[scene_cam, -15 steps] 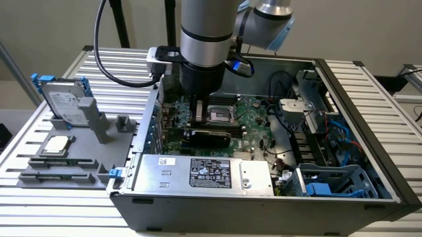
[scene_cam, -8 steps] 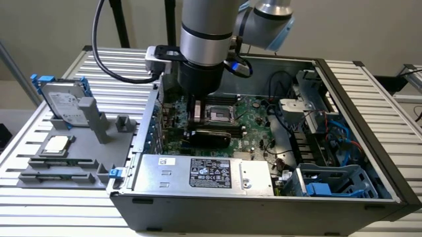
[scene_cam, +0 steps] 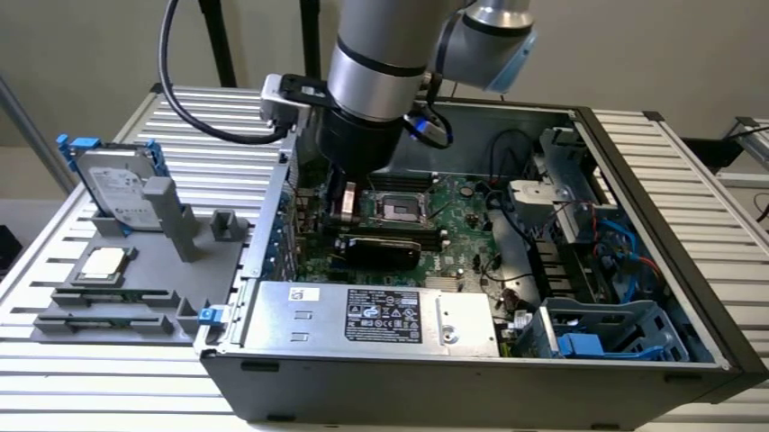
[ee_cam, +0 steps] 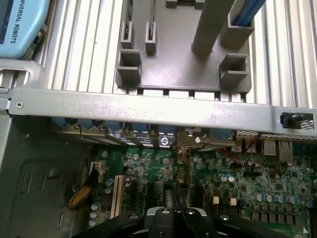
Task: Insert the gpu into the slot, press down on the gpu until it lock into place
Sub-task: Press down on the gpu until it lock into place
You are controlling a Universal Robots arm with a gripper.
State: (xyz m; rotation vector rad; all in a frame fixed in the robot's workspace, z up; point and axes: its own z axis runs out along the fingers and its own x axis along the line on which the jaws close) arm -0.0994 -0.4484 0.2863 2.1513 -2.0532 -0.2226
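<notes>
Fingers (ee_cam: 170, 199) pressed together, pointing down into the open PC case (scene_cam: 481, 382), over the motherboard (ee_cam: 237, 183). Gpu (scene_cam: 380, 253) lies inside the case, nr its slotted back edge on the exterior view's left, just beyond the silver power box (scene_cam: 360, 319) w/ the b/w label. Fingers are close to the gpu; can't tell if they touch it, or if it's fully locked in.

Case sits on the slatted bench (scene_cam: 114, 396), reaching nr the bench's front edge. Grey tray (scene_cam: 132, 326) is btwn the case and the bench's edge on the exterior view's left; hard drive (scene_cam: 124, 193) stands upright at its far end, memory sticks (scene_cam: 114, 295) in holders nr its front edge.
</notes>
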